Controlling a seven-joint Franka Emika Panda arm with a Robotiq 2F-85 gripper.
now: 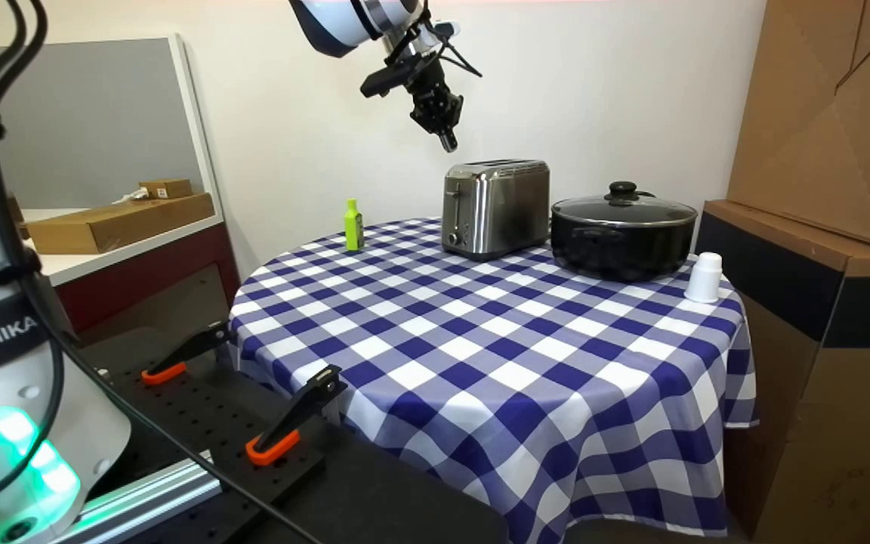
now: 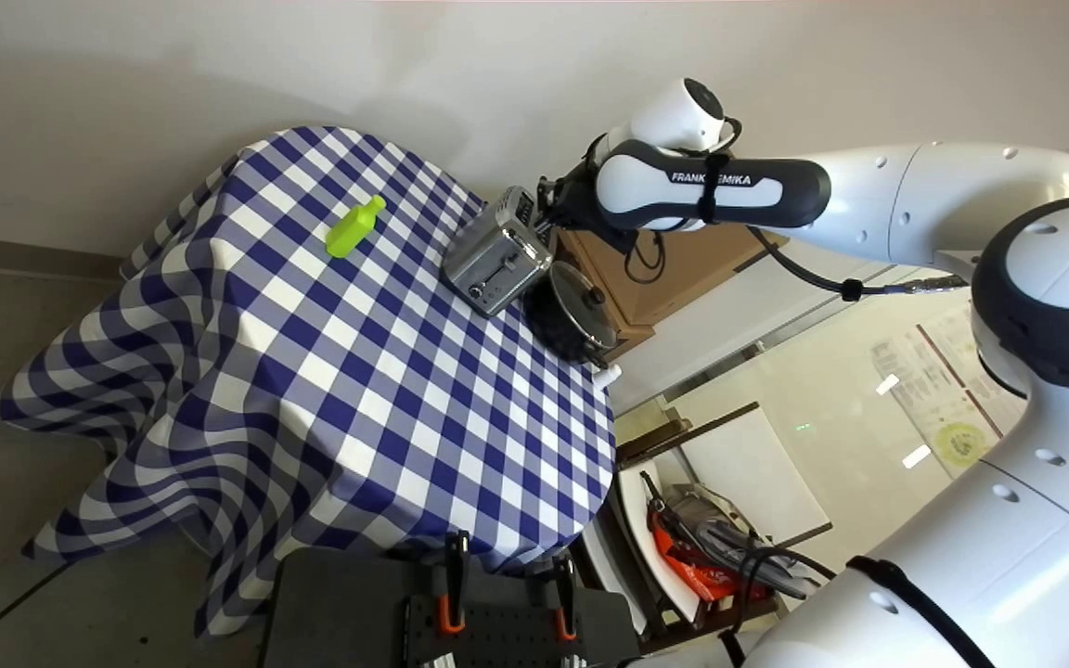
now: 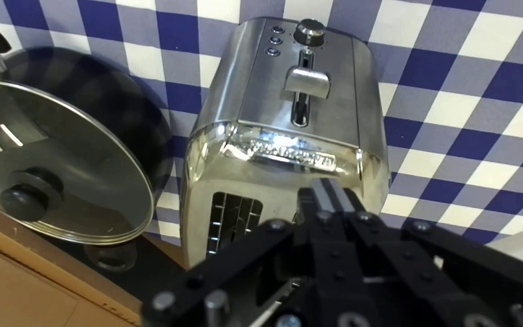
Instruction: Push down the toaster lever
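Note:
A silver toaster stands upright on the checked tablecloth in both exterior views and fills the middle of the wrist view. Its metal lever sticks out of a vertical slot on the end panel, above the round knob. In an exterior view the lever sits in the upper part of the slot. My gripper is shut and empty, its fingertips together in the wrist view. In an exterior view my gripper hangs above the toaster's top, apart from it and from the lever.
A black pot with a glass lid stands close beside the toaster. White stacked cups are near the table's edge. A lime green bottle stands on the toaster's other side. Cardboard boxes rise beyond the pot. A wall is behind the table.

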